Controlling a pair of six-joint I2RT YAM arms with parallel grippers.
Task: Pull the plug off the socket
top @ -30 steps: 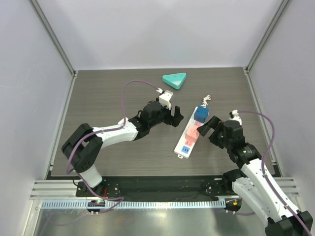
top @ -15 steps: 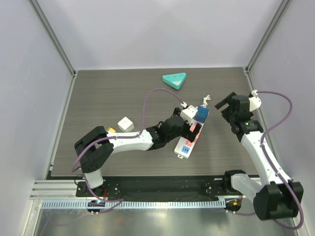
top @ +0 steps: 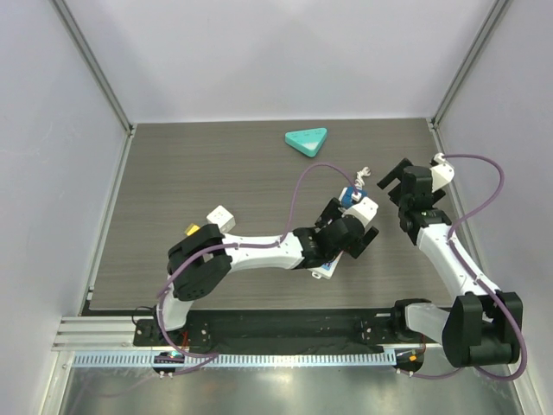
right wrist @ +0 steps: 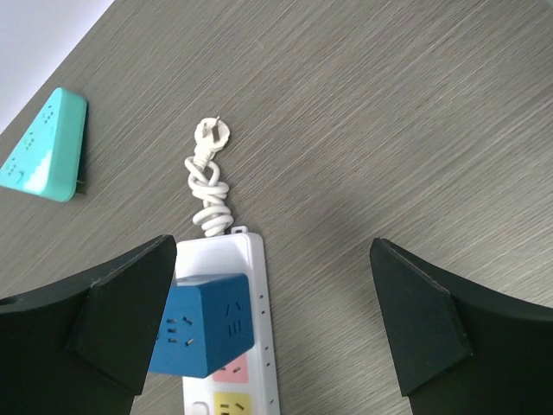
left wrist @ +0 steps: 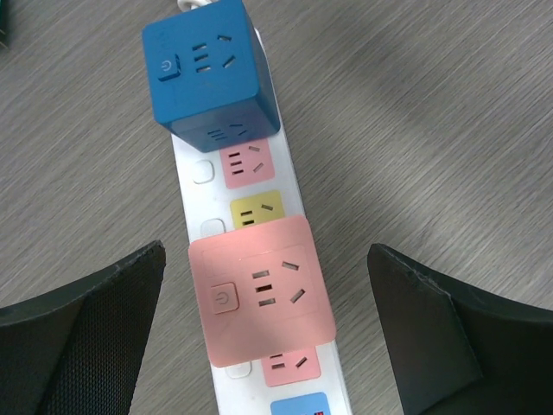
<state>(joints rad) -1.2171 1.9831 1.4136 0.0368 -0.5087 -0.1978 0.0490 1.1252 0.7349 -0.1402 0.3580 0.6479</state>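
Observation:
The socket, a long white power strip [left wrist: 202, 218], lies on the dark table with a blue cube plug [left wrist: 210, 76] at its cord end and a pink cube plug [left wrist: 259, 298] further along. My left gripper [left wrist: 263, 324] is open, and its fingers [left wrist: 82, 337] straddle the pink cube without touching it. From above, the left arm covers most of the strip [top: 323, 272], while the blue cube [top: 349, 198] shows. My right gripper [right wrist: 268, 324] hovers open to the right of the strip's cord end [right wrist: 251, 259], apart from the blue cube [right wrist: 207, 333].
A teal triangular tray [top: 307, 140] lies at the back of the table. A white cube [top: 220, 216] and a small yellow piece [top: 192, 229] sit at the left. The strip's knotted white cord [right wrist: 209, 186] trails toward the back. The cage posts stand at both sides.
My left gripper has swung right from mid-table to over the strip. My right gripper has pulled back from the strip's right side toward the far right. The white cube has come into view.

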